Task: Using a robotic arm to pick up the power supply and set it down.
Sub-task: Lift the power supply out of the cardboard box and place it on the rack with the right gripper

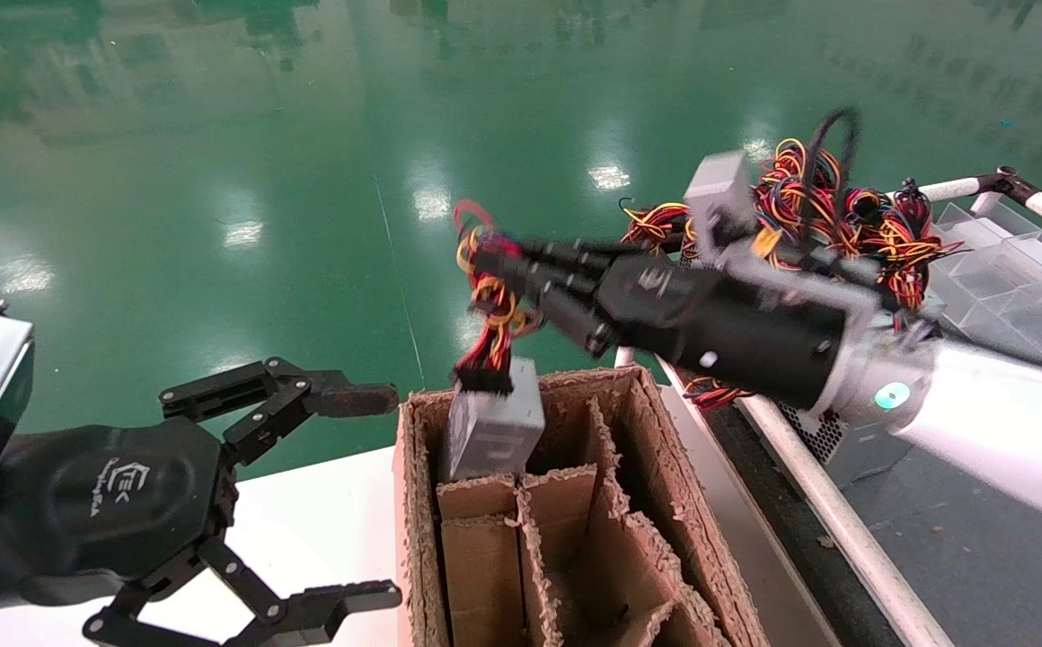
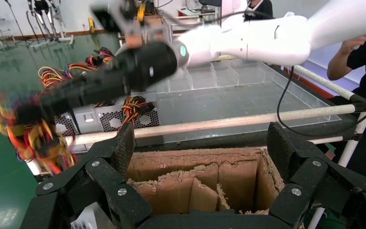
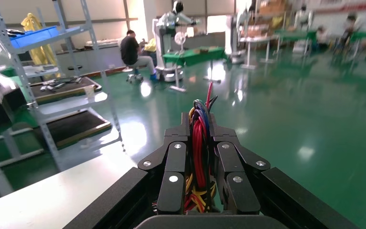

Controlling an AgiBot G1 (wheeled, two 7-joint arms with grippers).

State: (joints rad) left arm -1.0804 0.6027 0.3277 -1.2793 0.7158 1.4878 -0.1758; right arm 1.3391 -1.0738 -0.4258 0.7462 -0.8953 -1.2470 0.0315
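Observation:
The power supply (image 1: 494,431), a grey metal box, hangs tilted from its mostly red wire bundle (image 1: 490,305) with its lower end inside the back-left cell of a divided cardboard box (image 1: 665,503). My right gripper (image 1: 485,261) reaches in from the right above the box and is shut on that bundle. In the right wrist view the red, yellow and black wires (image 3: 200,143) are pinched between the fingers of the right gripper (image 3: 200,129). My left gripper (image 1: 382,494) is open at the lower left beside the box, holding nothing. The left wrist view has the left gripper (image 2: 200,143) facing the box's cells (image 2: 195,162).
Other grey supply boxes (image 1: 719,193) with orange, yellow and red wire tangles (image 1: 844,207) lie at the right behind a white rail (image 1: 835,512). A clear compartment tray (image 1: 1015,288) sits at far right. The cardboard box stands on a white table (image 1: 323,503).

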